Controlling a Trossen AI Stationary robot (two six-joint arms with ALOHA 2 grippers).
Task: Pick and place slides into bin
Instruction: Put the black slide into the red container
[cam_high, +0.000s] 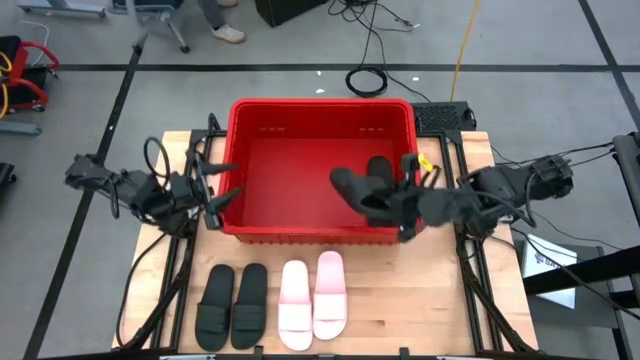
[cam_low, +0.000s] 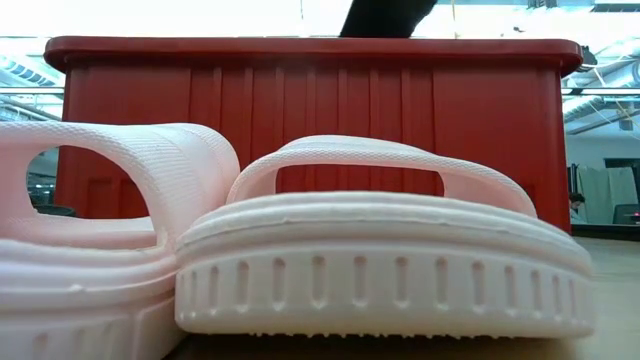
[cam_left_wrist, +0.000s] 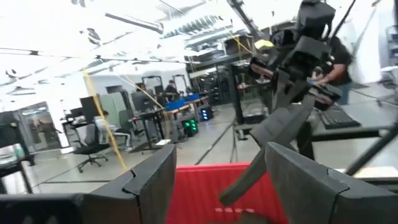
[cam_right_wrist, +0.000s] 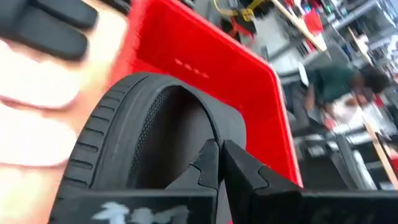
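Note:
The red bin (cam_high: 300, 160) stands at the table's far middle. My right gripper (cam_high: 398, 205) is shut on a black slide (cam_high: 355, 190) held over the bin's near right part. The same slide fills the right wrist view (cam_right_wrist: 143, 137). Another black slide (cam_high: 381, 167) lies inside the bin behind it. Two black slides (cam_high: 232, 305) and two pale pink slides (cam_high: 313, 293) lie soles down on the table in front of the bin. My left gripper (cam_high: 215, 197) hovers open and empty at the bin's near left corner. My right gripper pinches the black slide's strap at its edge (cam_right_wrist: 202, 146) between its two fingers (cam_right_wrist: 239, 171). The fingers come from the table's right, slanting slightly down. The slide hangs clear above the bin's floor, reaching out leftward past the fingertips.
The bin's near wall (cam_low: 320, 130) rises behind the pale pink slides (cam_low: 380, 260) in the low view. Bare tabletop (cam_high: 430, 300) lies to the right of the slides. A white sheet (cam_high: 545, 262) sits at the table's right edge. People work at desks beyond the table.

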